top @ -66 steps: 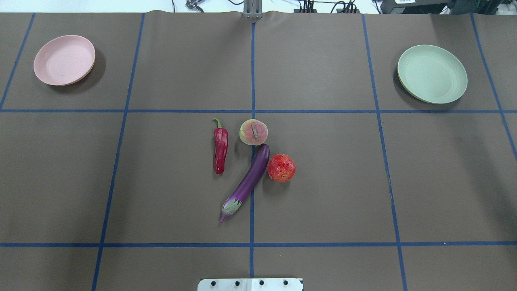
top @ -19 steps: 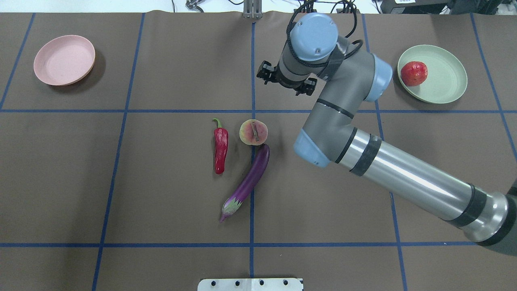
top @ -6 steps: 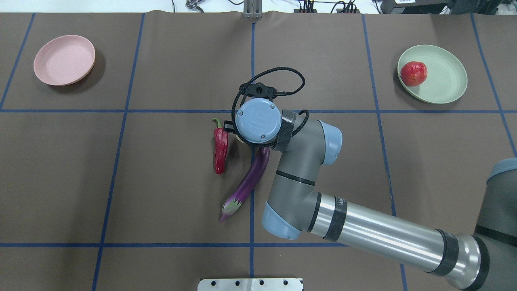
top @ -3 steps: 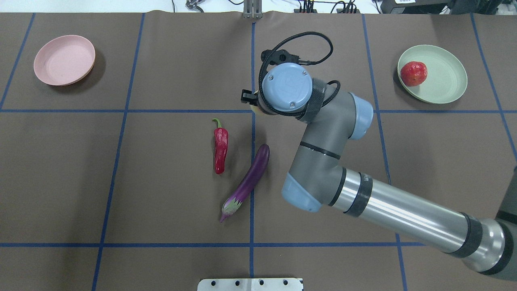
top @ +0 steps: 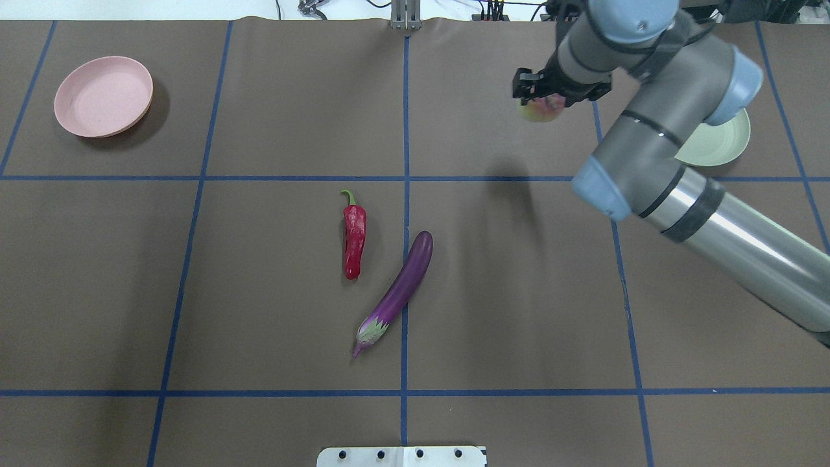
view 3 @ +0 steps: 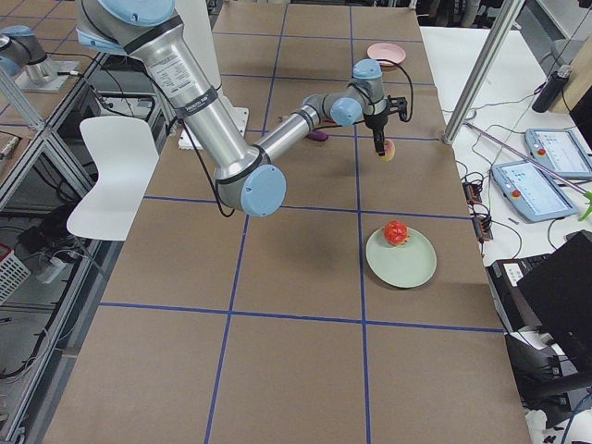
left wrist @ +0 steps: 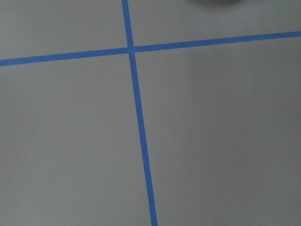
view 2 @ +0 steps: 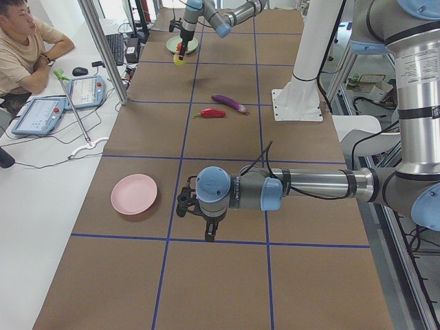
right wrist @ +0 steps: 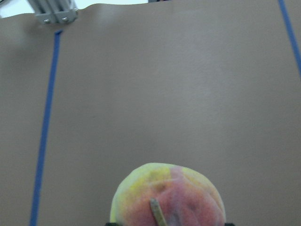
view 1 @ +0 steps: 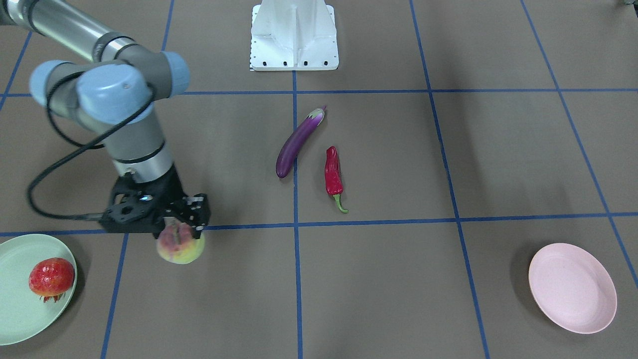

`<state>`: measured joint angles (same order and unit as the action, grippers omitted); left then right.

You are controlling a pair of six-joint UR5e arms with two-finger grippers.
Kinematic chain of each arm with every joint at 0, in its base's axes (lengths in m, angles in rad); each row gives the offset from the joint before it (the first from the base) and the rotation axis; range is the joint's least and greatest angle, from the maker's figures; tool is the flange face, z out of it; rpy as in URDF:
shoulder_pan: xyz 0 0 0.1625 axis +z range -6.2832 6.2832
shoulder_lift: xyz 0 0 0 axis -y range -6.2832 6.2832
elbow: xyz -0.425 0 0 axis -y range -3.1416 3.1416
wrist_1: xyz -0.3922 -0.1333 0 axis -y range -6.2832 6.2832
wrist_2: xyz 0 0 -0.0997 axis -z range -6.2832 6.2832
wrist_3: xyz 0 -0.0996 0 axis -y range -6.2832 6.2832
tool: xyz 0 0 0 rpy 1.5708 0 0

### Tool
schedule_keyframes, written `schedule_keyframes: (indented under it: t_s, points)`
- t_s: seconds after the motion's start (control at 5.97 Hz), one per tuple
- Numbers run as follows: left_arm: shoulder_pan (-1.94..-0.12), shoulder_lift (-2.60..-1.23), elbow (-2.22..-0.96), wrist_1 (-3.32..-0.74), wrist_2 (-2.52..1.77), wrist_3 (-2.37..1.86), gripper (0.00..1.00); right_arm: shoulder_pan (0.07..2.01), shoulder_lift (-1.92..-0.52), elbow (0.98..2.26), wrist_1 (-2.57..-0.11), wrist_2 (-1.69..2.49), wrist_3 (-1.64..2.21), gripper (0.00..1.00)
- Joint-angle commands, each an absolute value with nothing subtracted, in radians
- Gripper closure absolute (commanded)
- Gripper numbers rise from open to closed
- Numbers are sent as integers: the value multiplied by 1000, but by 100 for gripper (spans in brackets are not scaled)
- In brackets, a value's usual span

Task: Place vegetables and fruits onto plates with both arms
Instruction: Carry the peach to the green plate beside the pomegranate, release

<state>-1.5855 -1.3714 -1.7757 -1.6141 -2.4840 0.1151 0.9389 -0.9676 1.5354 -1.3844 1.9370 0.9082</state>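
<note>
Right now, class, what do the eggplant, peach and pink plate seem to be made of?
Eggplant: probably moulded plastic, glossy; bright highlights run along its skin.
Peach: likely painted foam or plastic, matte; blotchy blush, stiff stem.
Pink plate: matte plastic or fibre composite, perhaps; even colour, no glare.

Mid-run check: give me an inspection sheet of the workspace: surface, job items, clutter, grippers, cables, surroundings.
surface: brown paper table with a blue tape grid, no spills seen.
job's things: peach held above the table, short of the green plate; pomegranate on that plate; eggplant and chili pepper lying apart mid-table; pink plate bare.
clutter: nothing seen.
grippers: right gripper shut on the peach; left gripper over bare table near the pink plate, state cannot be told.
cables: black cable loops beside the right wrist.
surroundings: white base block; seated operator and tablets at a side desk.
</note>
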Motion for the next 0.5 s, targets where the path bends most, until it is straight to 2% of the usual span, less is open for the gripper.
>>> schedule_keyframes:
  t_s: [0.0, 0.17, 0.34]
  points:
    - [-1585, -1371, -1776, -1621, -2484, 115, 0, 1162, -1080, 1482, -1384, 2148, 560, 100]
    - [-1585, -1371, -1775, -1621, -2484, 115, 0, 1246, -1116, 1421, -1382, 2205, 385, 100]
    - [-1585, -1371, -1776, -1621, -2485, 115, 0, 1297, -1124, 1299, -1315, 2273, 302, 100]
